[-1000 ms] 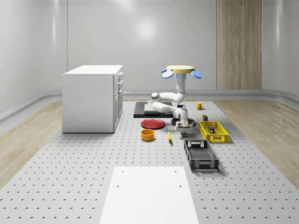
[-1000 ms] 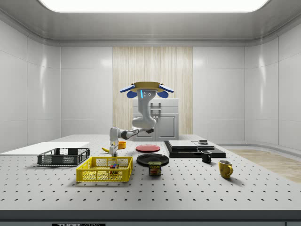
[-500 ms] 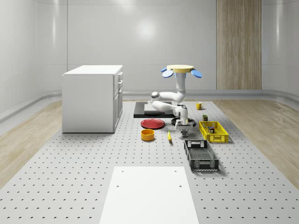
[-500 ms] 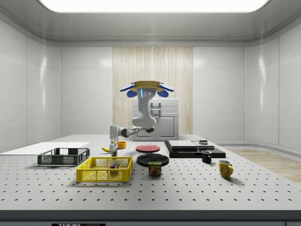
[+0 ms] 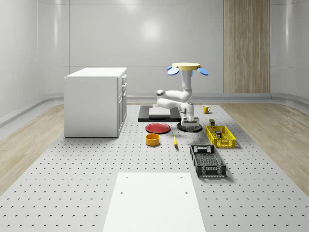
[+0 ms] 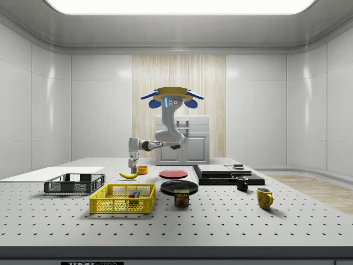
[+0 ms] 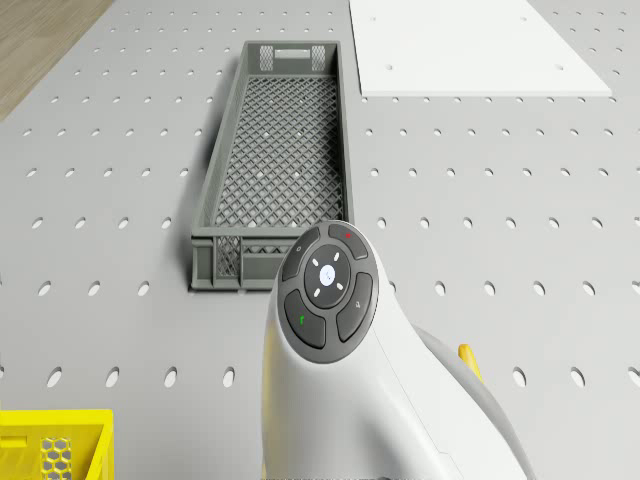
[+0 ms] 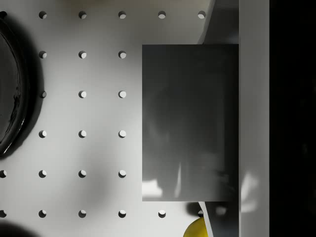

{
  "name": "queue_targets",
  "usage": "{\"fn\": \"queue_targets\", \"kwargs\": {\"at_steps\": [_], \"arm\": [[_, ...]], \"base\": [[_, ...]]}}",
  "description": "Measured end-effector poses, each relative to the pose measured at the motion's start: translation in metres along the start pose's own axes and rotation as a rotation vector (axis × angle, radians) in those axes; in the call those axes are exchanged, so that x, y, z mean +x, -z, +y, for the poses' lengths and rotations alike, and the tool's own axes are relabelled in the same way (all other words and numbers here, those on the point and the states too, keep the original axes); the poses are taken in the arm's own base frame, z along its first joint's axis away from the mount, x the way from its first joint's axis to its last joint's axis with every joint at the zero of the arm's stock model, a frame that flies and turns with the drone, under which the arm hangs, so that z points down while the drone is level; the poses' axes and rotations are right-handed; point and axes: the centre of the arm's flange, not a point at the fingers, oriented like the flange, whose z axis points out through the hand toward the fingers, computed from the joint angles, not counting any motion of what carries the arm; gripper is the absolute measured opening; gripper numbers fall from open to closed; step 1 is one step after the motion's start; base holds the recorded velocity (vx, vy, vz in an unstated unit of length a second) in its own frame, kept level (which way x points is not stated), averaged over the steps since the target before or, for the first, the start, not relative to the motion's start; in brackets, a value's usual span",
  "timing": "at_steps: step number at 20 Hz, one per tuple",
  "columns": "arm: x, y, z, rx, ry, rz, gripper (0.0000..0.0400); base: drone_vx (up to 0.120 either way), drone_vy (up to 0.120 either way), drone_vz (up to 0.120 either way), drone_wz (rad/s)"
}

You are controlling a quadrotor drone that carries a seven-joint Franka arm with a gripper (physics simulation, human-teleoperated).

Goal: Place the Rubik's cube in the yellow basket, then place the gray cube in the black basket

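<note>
My gripper (image 5: 191, 123) hangs a little above the table beside the black plate (image 5: 184, 128), between the yellow basket (image 5: 221, 137) and the red plate. The wrist view has the gray cube (image 8: 190, 123) close up against a white finger (image 8: 254, 98), off the perforated table; the gripper is shut on it. In the side view the gripper (image 6: 132, 164) is above the banana (image 6: 128, 175). The Rubik's cube (image 6: 132, 194) lies inside the yellow basket (image 6: 122, 199). The black basket (image 5: 207, 161) stands nearer the front, also seen as the black basket (image 7: 275, 165) ahead of the arm's wrist (image 7: 325, 285). The drone (image 5: 187, 67) hovers above the table's back part.
A red plate (image 5: 158, 128), an orange bowl (image 5: 152, 139) and a banana (image 5: 175, 141) lie to the whole-scene view's left of the gripper. A white cabinet (image 5: 95, 101), a black slab (image 5: 154, 115), a yellow mug (image 5: 205, 109), a can (image 6: 181, 197) and a white board (image 5: 153, 200) stand around.
The gripper has risen from the table with the gray cube. The drone has climbed slightly, and the arm's elbow has lifted with it.
</note>
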Motion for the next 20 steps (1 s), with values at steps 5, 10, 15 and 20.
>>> {"fn": "queue_targets", "kwargs": {"at_steps": [5,10,15,20], "arm": [[0.0000,0.0022,0.0000,0.000,0.000,0.000,0.0251],[0.0000,0.0029,0.0000,0.000,0.000,0.000,0.0251],[0.0000,0.0032,0.0000,0.000,0.000,0.000,0.0251],[0.0000,0.0032,0.0000,0.000,0.000,0.000,0.0251]], "base": [[0.000,0.120,0.000,0.000],[0.048,0.120,0.000,0.000],[0.120,0.056,0.000,0.000],[0.120,0.000,0.000,0.000]]}}
